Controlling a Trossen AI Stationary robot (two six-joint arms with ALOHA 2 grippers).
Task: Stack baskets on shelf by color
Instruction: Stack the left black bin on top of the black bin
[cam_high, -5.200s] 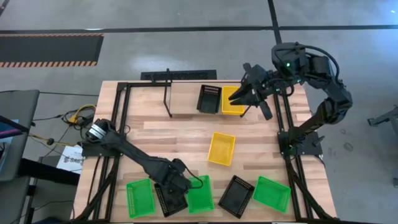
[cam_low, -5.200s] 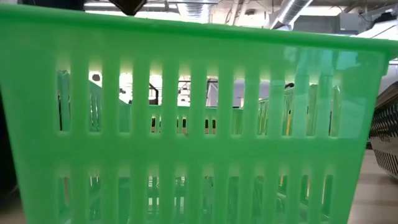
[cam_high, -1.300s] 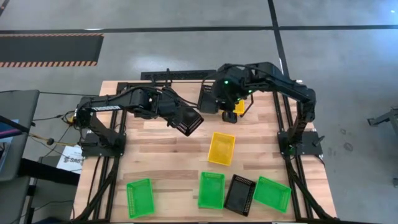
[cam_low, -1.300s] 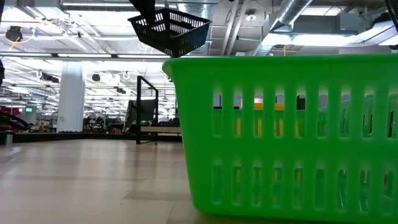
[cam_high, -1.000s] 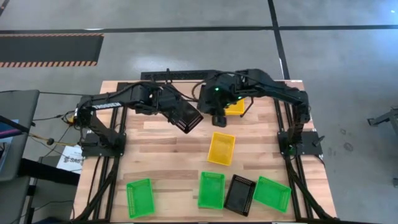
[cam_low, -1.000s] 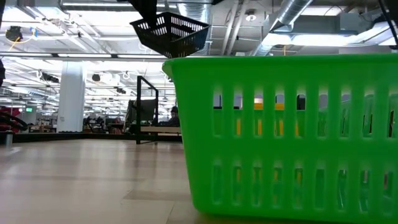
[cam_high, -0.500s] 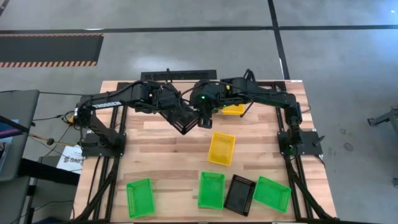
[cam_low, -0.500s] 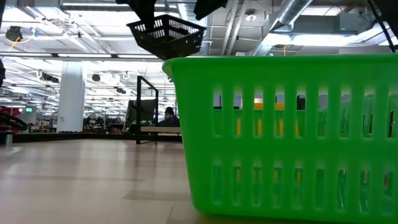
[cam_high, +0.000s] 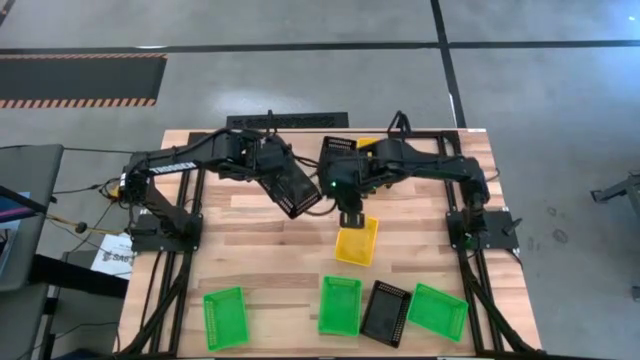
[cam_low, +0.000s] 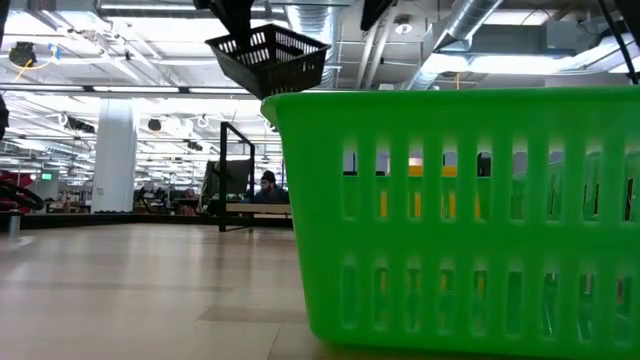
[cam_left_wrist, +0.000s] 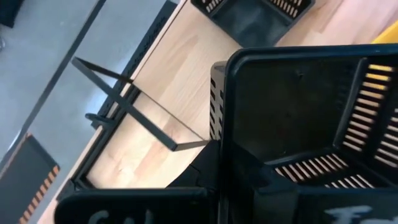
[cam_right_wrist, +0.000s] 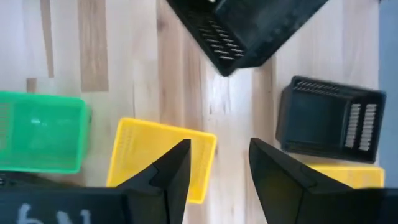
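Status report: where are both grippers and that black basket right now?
Left gripper shut on black basket, airborne mid-table. Right gripper open, empty, over yellow basket. Path clear.

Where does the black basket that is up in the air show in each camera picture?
High view: black basket left of centre, in the left gripper.
Low view: top, left of centre.
Left wrist view: fills the right side.
Right wrist view: top centre.
Shared landmark: the black basket on the table.

Right gripper (cam_high: 351, 217) now over yellow basket (cam_high: 357, 244)

Probably warehouse-like lab: exposed ceiling ducts (cam_low: 470, 25).
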